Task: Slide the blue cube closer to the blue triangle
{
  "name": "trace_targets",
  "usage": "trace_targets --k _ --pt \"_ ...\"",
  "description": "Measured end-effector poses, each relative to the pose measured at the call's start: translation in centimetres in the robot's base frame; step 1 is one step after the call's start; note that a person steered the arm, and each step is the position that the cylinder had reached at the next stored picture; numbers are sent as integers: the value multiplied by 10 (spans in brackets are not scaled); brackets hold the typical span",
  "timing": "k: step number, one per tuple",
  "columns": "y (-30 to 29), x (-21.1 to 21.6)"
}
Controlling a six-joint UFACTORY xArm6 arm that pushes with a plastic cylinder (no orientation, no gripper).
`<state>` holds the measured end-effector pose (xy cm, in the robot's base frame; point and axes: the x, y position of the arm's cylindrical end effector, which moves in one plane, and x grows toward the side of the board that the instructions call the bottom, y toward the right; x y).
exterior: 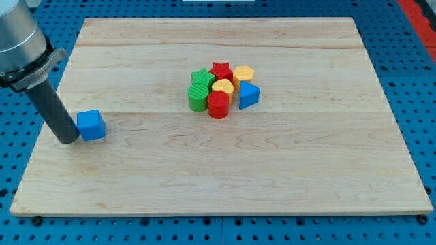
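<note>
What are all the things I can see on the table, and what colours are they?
blue cube: one, blue, alone at the view's left on the board
blue triangle: one, blue, right edge of the cluster near the middle
red star: one, red, top of the cluster
yellow hexagon-like block: one, yellow, top right of the cluster
yellow heart: one, yellow, middle of the cluster
red cylinder: one, red, bottom of the cluster
green star: one, green, top left of the cluster
green cylinder: one, green, left of the cluster
wooden board: one, light wood, fills most of the view
blue pegboard table: one, blue, around the board
my tip: one, dark rod, right against the blue cube's left side
</note>
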<state>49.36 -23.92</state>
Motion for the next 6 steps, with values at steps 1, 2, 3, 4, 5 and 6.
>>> trace_targets --k 1,2,3,4,5,6 --pt "-18 -16" --pt "-3 -16" --pt "18 -17" --pt "48 -17" --pt "74 -18" --pt "101 -20"
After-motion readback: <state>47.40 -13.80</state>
